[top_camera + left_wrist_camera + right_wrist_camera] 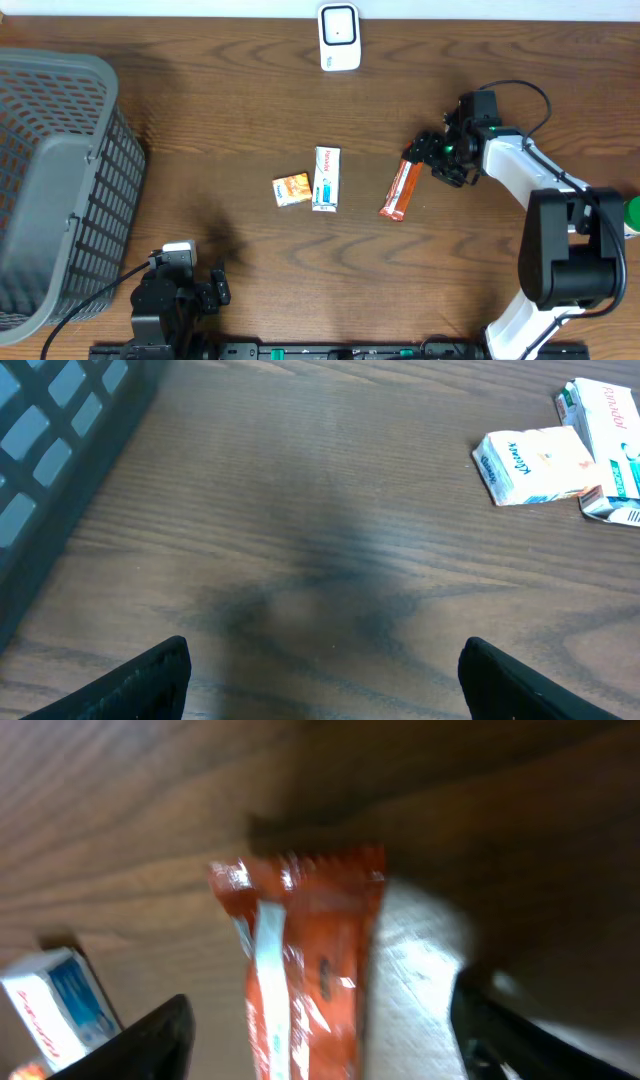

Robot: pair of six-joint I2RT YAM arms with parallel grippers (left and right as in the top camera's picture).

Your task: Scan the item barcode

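Gray basket (50,180) at 9 o'clock; left gripper (320,695) at 7 o'clock over bare wood, fingers wide apart, nothing between them. Tissue pack (291,189) and white box (326,178) lie side by side mid-table, scanner (339,37) at the 12 o'clock edge. Orange snack bar (402,190) lies flat at 3 o'clock of the box, with the right gripper (428,158) at its 1 o'clock end, fingers spread to either side, not clamped.

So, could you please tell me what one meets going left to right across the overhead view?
basket → left gripper → tissue pack → white box → orange packet → right gripper
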